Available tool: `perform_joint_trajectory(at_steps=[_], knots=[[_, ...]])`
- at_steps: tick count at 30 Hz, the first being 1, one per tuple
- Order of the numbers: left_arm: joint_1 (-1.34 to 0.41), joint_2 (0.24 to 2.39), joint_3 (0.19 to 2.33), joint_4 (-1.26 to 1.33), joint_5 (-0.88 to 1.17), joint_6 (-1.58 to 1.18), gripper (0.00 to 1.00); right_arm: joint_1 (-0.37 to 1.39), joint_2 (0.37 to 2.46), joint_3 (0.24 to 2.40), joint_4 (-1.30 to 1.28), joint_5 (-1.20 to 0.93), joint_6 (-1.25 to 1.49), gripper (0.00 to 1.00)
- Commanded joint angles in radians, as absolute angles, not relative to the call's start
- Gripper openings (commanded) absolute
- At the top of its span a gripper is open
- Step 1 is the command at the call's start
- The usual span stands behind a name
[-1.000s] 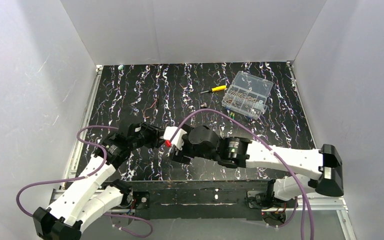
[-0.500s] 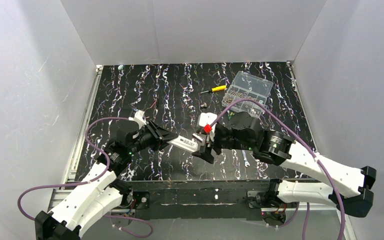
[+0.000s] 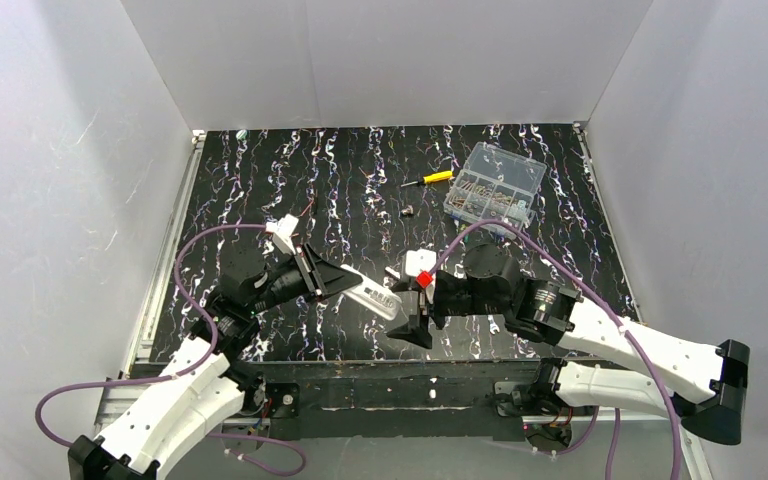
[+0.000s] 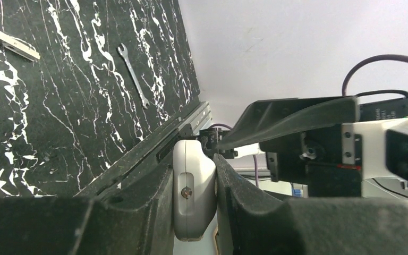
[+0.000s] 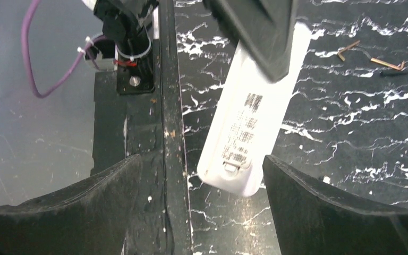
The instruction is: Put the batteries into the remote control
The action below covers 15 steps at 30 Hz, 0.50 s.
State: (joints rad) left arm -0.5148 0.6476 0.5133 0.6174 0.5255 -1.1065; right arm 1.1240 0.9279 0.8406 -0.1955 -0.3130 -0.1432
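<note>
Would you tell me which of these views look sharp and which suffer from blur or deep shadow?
Top external: evenly lit and sharp. Left wrist: near fingers dark and soft, wrench crisp. Right wrist: fingers in shadow, label print on the remote control too soft to read.

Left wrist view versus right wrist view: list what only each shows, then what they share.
Left wrist only: a small wrench lying on the table, and the narrow side of the remote control. Right wrist only: the remote's printed back and brass bits on the table. Both: the remote control clamped in the left claw, with the right claw close by.
</note>
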Motion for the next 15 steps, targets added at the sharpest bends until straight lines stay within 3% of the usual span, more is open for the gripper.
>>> perform_joint_trajectory(at_steps=[1, 15], knots=[[-0.52, 0.624, 0.491, 0.721, 0.579, -1.087, 0.0, 1.123, 0.921, 0.838, -0.027, -0.291, -0.072, 0.92], [-0.52, 0.625, 0.479, 0.785, 0.57, -1.091, 0.0, 1.124, 0.97, 0.775, 0.088, -0.157, 0.034, 0.92]])
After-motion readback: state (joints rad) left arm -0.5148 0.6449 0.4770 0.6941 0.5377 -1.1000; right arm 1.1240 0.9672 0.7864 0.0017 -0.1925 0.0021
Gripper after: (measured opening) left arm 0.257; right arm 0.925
